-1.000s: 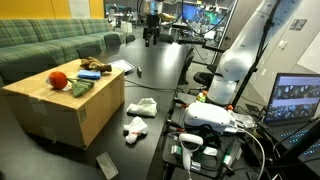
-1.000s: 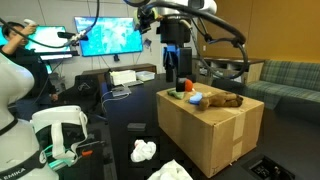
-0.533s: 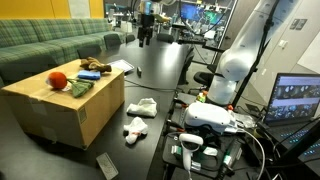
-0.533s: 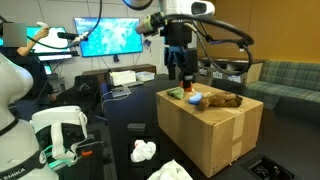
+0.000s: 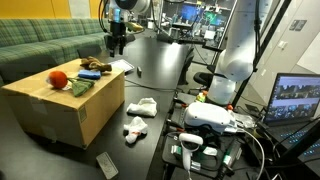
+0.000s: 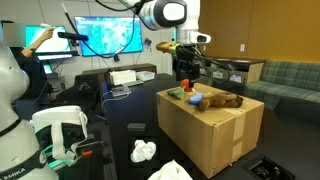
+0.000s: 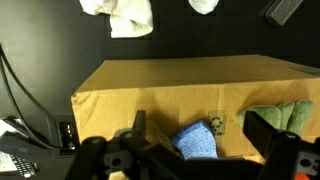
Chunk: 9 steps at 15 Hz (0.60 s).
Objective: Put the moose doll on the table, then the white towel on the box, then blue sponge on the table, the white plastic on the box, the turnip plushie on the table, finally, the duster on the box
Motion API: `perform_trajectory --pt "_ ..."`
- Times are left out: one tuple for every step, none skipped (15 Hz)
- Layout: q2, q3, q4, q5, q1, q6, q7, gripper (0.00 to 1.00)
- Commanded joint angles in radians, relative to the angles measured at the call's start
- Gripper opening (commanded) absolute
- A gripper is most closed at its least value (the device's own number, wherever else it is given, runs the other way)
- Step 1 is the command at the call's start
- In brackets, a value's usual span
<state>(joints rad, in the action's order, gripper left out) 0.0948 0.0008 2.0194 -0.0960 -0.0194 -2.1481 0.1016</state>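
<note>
1. The brown plush moose doll [image 6: 226,100] is seen lying flat on top of the brown cardboard box [image 6: 205,135], just beside the blue sponge [image 6: 196,99].
2. The black gripper [image 6: 184,82] is held above the box's end, pointed downward, with its fingers [image 7: 264,132] spread wide apart.

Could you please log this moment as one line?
gripper: open, above cardboard box | blue sponge: on box, under gripper | brown moose doll: on box
</note>
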Motion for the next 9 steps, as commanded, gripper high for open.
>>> perform_trajectory --pt "0.119 0.016 -0.142 -0.043 0.009 0.003 0.016 1.00" --pt "0.143 0.018 -0.168 -0.045 0.010 0.002 0.016 1.00" --pt "0.166 0.020 -0.187 -0.040 0.010 -0.007 0.017 1.00" --pt "0.184 0.021 -0.203 -0.035 0.011 -0.017 0.021 1.00" --pt "0.205 0.023 -0.223 -0.033 0.011 -0.025 0.026 1.00" --pt "0.227 0.027 -0.244 -0.041 0.014 -0.023 0.033 1.00" --pt "0.248 0.032 -0.256 -0.043 0.014 -0.038 0.042 1.00" --pt "0.267 0.038 -0.272 -0.048 0.017 -0.045 0.056 1.00" --pt "0.285 0.043 -0.289 -0.052 0.021 -0.052 0.065 1.00"
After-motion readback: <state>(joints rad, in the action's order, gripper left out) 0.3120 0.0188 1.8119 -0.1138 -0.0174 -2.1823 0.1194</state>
